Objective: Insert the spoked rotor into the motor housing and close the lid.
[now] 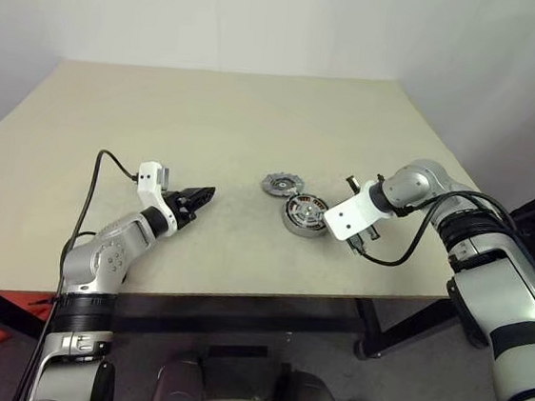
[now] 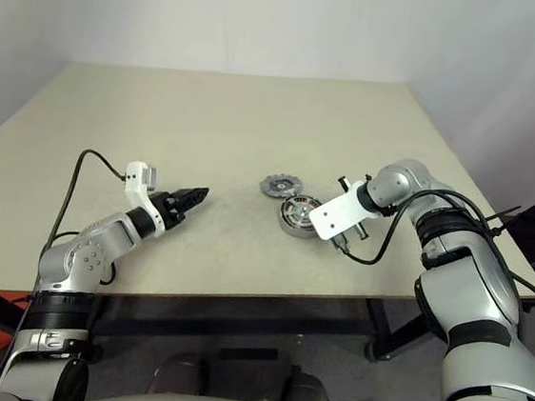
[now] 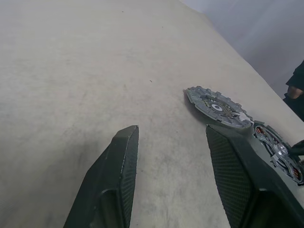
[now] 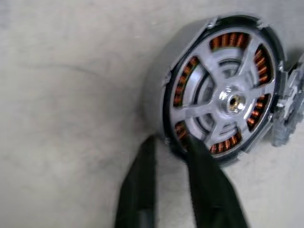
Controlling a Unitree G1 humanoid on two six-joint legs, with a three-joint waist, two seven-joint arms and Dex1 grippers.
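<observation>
We had our right hand [image 4: 168,145] pinched narrow on the rim of the housing [image 4: 223,90], probably to steady it on the desk [image 1: 209,118]. The rotor [image 4: 228,102] already sat inside, spokes over the copper windings. The lid [image 1: 282,185] lay just beside the housing, seemingly touching it, not yet fitted. Our left hand [image 1: 201,196] rested well apart, half open and empty.

One motor housing [image 1: 304,215], one spoked rotor [image 4: 227,102] seated inside it, one lid [image 1: 281,185], and two claws.
</observation>
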